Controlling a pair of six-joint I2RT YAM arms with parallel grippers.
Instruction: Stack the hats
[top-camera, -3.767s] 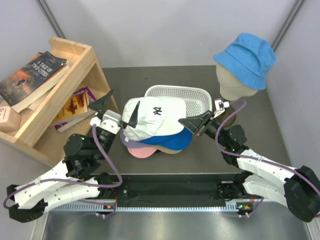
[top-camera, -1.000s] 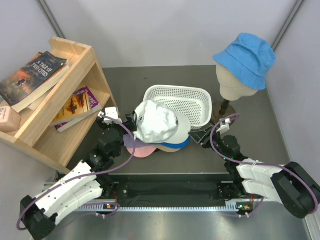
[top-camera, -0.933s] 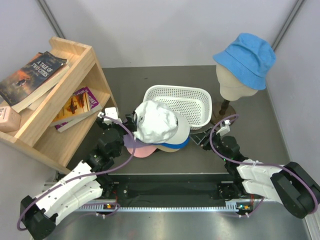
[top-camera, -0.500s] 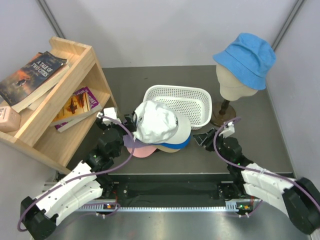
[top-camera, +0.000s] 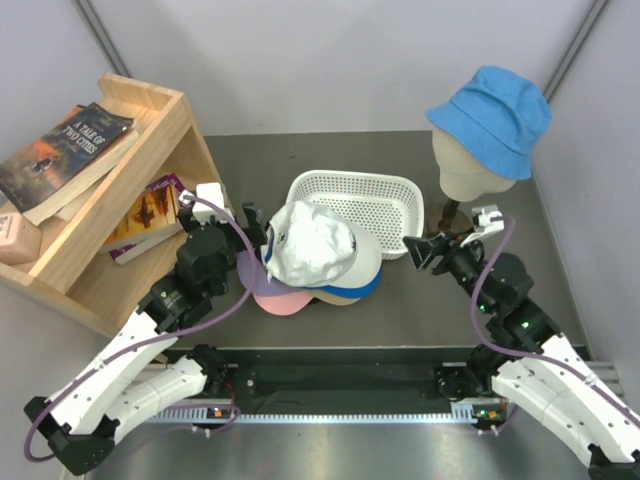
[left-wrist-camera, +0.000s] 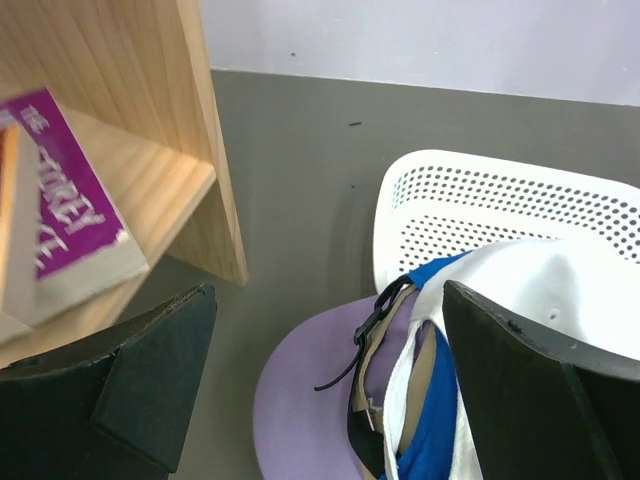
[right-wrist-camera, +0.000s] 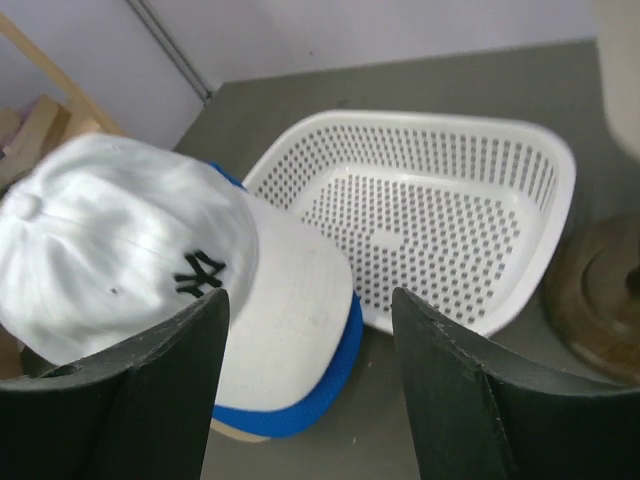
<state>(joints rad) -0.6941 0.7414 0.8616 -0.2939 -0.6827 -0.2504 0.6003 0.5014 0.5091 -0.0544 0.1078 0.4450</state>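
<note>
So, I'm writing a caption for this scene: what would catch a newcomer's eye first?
Probably the pile of caps mid-table, a white cap on top with blue, tan, pink and lavender brims fanning out beneath it, just in front of a white perforated basket. Next, the bright blue bucket hat on a mannequin head at the far right.

Dark grey table (top-camera: 330, 160), pale lavender-grey walls (top-camera: 330, 60) behind it; wooden bookshelf (top-camera: 150, 140) with books at the table's left edge.
</note>
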